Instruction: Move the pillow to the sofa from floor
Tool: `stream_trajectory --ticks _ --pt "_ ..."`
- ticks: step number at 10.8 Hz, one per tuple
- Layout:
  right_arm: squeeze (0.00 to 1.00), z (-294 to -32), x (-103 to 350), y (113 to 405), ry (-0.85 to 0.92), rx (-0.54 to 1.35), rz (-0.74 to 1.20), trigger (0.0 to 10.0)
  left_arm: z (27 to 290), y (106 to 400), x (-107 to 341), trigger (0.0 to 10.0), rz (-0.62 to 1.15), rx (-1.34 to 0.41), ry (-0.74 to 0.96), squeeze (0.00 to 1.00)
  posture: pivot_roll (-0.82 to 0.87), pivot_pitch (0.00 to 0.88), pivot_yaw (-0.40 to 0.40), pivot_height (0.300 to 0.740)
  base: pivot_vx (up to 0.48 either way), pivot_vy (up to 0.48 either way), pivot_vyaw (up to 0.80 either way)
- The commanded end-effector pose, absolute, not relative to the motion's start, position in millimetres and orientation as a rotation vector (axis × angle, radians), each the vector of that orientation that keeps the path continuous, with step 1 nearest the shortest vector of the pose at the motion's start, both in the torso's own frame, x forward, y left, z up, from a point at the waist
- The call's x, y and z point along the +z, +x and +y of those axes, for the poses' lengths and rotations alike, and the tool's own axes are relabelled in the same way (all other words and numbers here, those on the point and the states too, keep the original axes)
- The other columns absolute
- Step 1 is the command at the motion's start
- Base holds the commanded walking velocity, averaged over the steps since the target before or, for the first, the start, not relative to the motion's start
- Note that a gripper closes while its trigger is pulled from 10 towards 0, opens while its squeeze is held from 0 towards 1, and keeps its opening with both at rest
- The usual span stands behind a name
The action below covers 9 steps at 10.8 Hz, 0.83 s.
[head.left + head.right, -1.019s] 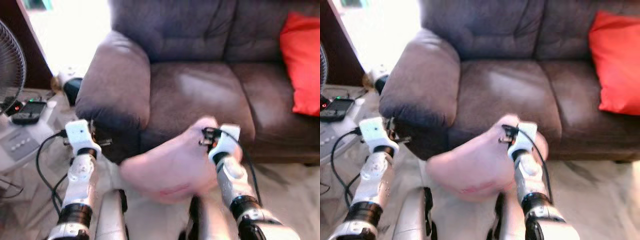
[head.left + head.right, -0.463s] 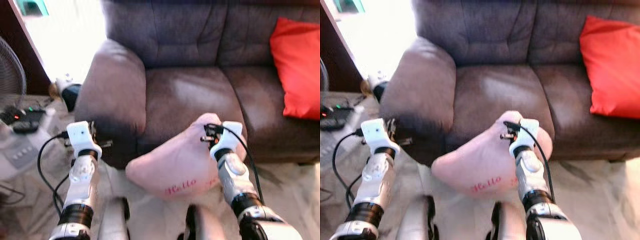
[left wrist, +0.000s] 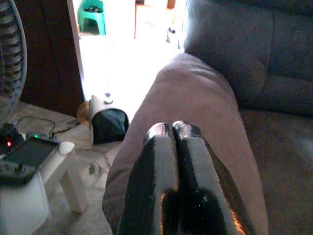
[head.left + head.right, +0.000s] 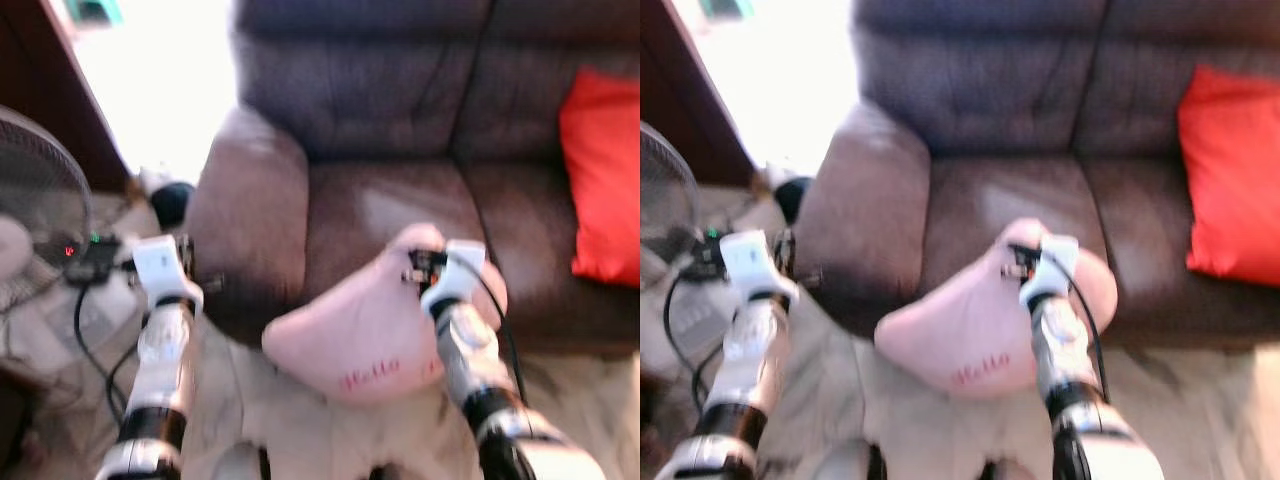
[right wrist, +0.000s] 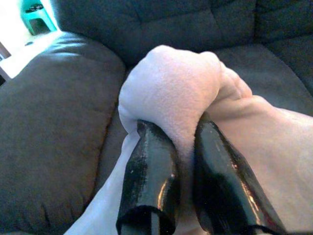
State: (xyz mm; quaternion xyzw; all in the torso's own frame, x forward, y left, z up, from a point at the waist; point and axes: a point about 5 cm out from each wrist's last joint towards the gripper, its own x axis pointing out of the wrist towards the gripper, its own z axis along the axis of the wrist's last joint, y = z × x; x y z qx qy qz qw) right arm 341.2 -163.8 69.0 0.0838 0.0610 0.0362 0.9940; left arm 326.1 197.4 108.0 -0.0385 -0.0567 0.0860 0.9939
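A pale pink pillow [image 4: 365,325] with red lettering hangs in front of the dark brown sofa [image 4: 400,200], level with the seat's front edge. My right gripper [image 5: 176,134] is shut on a bunched corner of the pillow [image 5: 171,88], and its wrist [image 4: 455,275] sits at the pillow's upper right. My left gripper [image 3: 172,128] is shut with nothing between its fingers, held before the sofa's left armrest [image 3: 190,93]. The left arm [image 4: 165,300] stands apart from the pillow.
A red cushion [image 4: 605,190] leans at the sofa's right end. A standing fan [image 4: 30,215], a low white table [image 3: 29,196] with dark devices and cables lie at the left. Pale floor [image 4: 250,420] runs before the sofa.
The whole picture has shifted and blurred, so the camera moved. The pillow stays gripped by the right gripper, sitting slightly higher against the seat front. The left arm has moved up.
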Motion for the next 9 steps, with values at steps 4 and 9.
stream_trajectory --ticks 4,9 --pt "0.0 -164 101 355 0.146 0.09 -0.019 10.0 197 326 103 10.0 -0.092 0.173 -0.078 0.0 0.09 0.018 -0.064 0.74 0.0 0.0 0.0" --pt "0.0 -167 119 360 0.154 0.072 -0.095 10.0 182 333 118 10.0 -0.15 0.091 -0.053 0.0 0.09 0.0 -0.06 0.74 0.0 0.0 0.0"
